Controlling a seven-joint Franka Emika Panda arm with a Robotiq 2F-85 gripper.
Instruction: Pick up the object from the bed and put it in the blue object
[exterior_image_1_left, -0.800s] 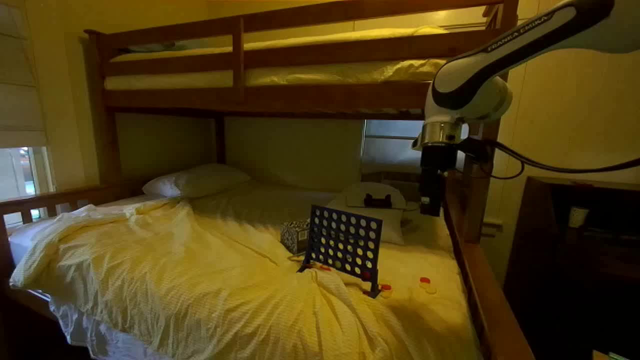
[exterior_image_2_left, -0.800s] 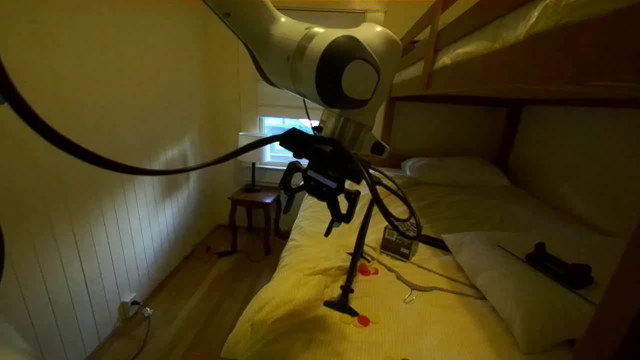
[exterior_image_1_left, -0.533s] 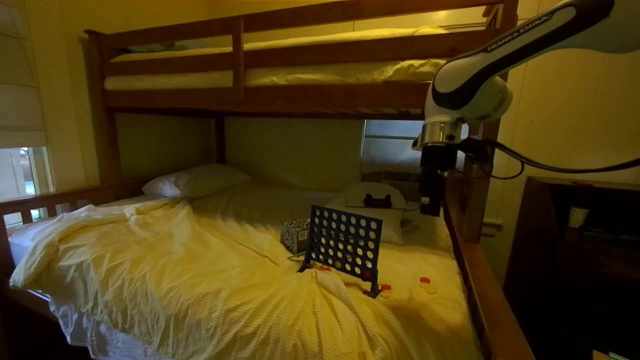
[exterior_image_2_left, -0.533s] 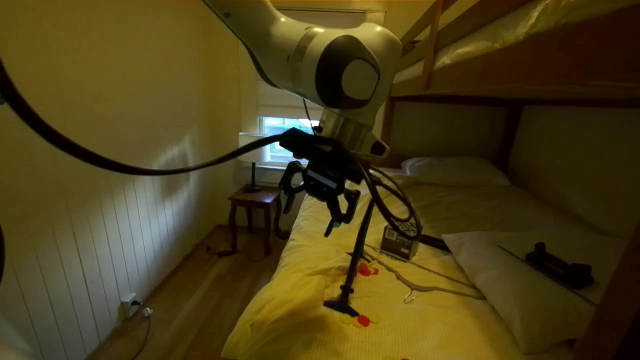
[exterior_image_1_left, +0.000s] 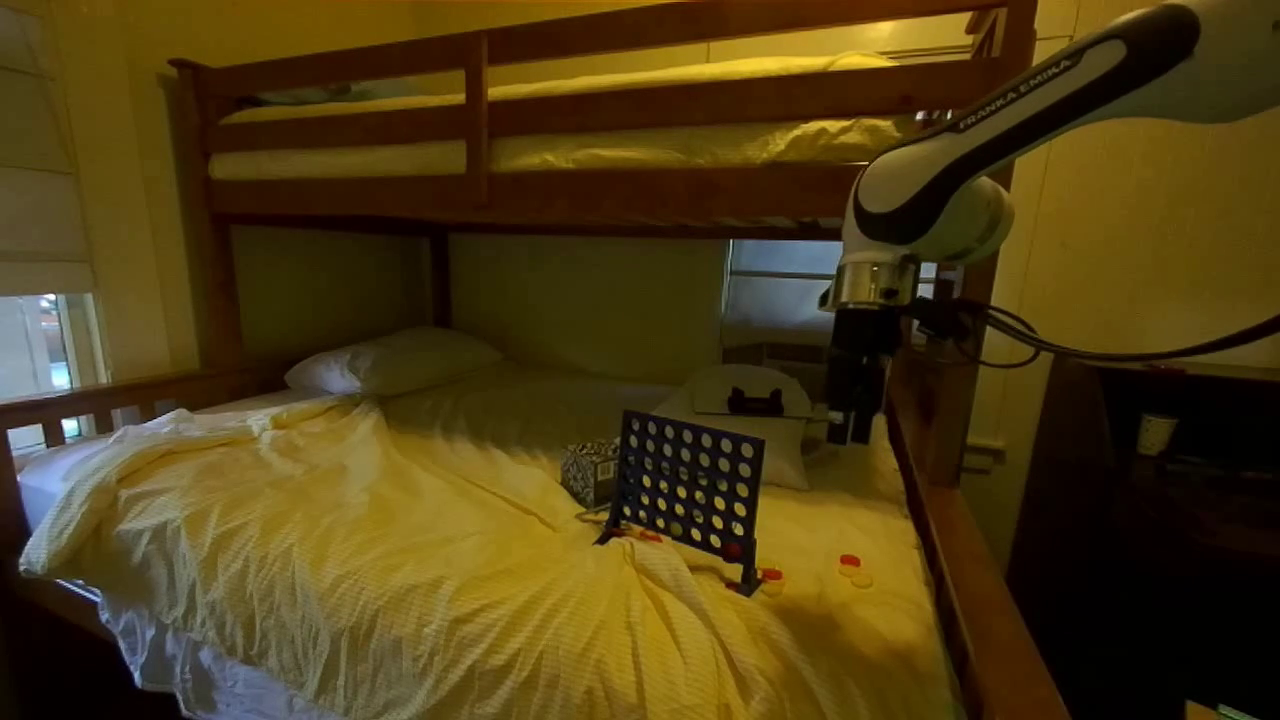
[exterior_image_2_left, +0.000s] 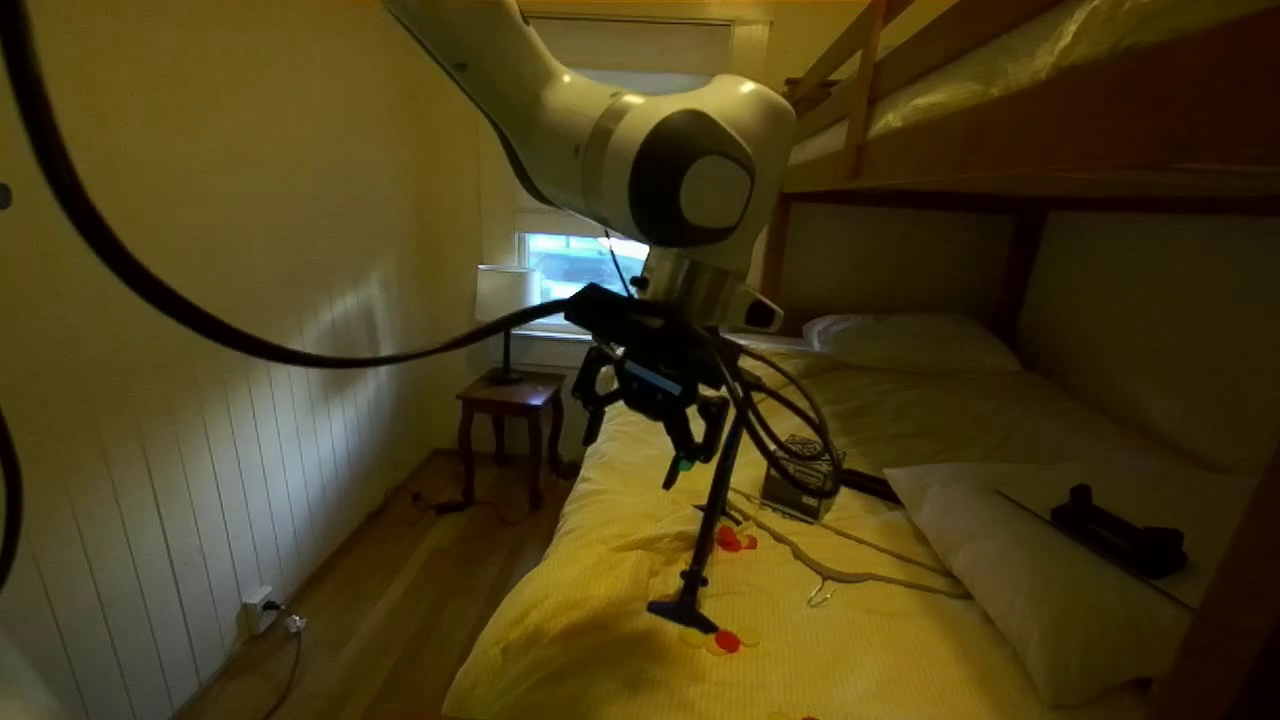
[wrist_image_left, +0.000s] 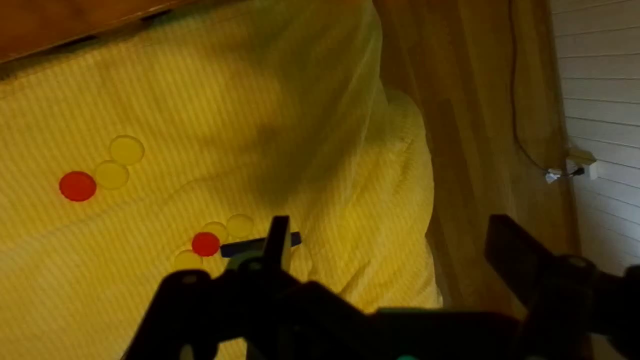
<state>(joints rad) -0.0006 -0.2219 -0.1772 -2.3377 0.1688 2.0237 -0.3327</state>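
The bed (exterior_image_1_left: 400, 540) has rumpled cream-yellow sheets. On it lie flat round discs: a red disc (wrist_image_left: 77, 186) touching yellow discs (wrist_image_left: 111, 175), and another red disc (wrist_image_left: 205, 244) with yellow ones around it. In an exterior view a red disc (exterior_image_1_left: 850, 561) lies apart to the right of the blue board (exterior_image_1_left: 683, 478), which stands upright. In an exterior view the board is nearly edge-on (exterior_image_2_left: 708, 530). Its foot (wrist_image_left: 245, 246) is partly hidden by a finger in the wrist view. My gripper (wrist_image_left: 387, 220) is open and empty, above the bed's side edge; it also shows in an exterior view (exterior_image_2_left: 630, 462).
A patterned box (exterior_image_2_left: 795, 495) and a hanger (exterior_image_2_left: 850, 575) lie behind the board. A pillow (exterior_image_2_left: 1000, 540) carries a flat panel with a black object (exterior_image_2_left: 1118, 535). The wooden bed rail (exterior_image_1_left: 985, 610) borders the bed's end; the upper bunk (exterior_image_1_left: 540, 195) overhangs.
The arm and open gripper have moved lower toward the bed, and the gripper has turned slightly. The discs and the blue board have not moved.
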